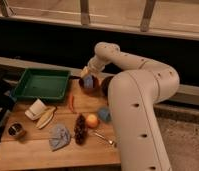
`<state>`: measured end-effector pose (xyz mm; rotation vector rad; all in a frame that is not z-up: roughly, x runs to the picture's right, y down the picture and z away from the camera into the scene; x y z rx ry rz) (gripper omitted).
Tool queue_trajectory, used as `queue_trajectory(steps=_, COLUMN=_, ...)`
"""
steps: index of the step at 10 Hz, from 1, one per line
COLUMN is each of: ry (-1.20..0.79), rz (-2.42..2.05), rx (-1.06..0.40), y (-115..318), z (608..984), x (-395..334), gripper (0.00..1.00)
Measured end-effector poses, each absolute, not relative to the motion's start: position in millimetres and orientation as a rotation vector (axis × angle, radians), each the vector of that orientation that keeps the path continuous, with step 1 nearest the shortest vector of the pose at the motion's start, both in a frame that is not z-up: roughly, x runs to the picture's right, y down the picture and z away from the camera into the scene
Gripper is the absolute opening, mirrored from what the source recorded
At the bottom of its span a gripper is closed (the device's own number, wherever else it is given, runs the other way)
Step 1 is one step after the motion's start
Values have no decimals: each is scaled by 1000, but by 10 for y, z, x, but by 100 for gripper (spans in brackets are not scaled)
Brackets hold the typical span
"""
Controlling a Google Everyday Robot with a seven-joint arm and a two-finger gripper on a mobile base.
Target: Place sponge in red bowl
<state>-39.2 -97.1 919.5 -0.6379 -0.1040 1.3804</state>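
The red bowl (pixel 94 88) stands at the back of the wooden table, just right of the green tray. A blue sponge (pixel 88 82) shows in the bowl's opening. My gripper (pixel 87 73) is right above the sponge at the bowl's far left rim, at the end of the white arm that reaches in from the right. I cannot tell whether the sponge rests in the bowl or hangs from the gripper.
A green tray (pixel 43 84) lies at the back left. A dark bowl (pixel 107 85) stands right of the red bowl. On the table are a red chili (pixel 71 102), white cup (pixel 35 109), banana (pixel 45 118), metal can (pixel 15 131), cloth (pixel 59 136), grapes (pixel 80 129), orange (pixel 92 120), blue block (pixel 104 114).
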Motion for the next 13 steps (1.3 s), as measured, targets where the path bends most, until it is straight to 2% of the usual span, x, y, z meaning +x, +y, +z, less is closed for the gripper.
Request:
queue_trajectory(steps=3, ry=-105, rz=1395, rx=-675, y=-920, z=9269, x=-428, gripper=62)
queue_trajectory(steps=6, ry=-111, rz=1427, rx=-730, y=-758, z=9555, x=-407, gripper=62)
queue_trajectory(steps=13, ry=-80, rz=1442, rx=-720, y=-678, z=9781, x=-361, gripper=62)
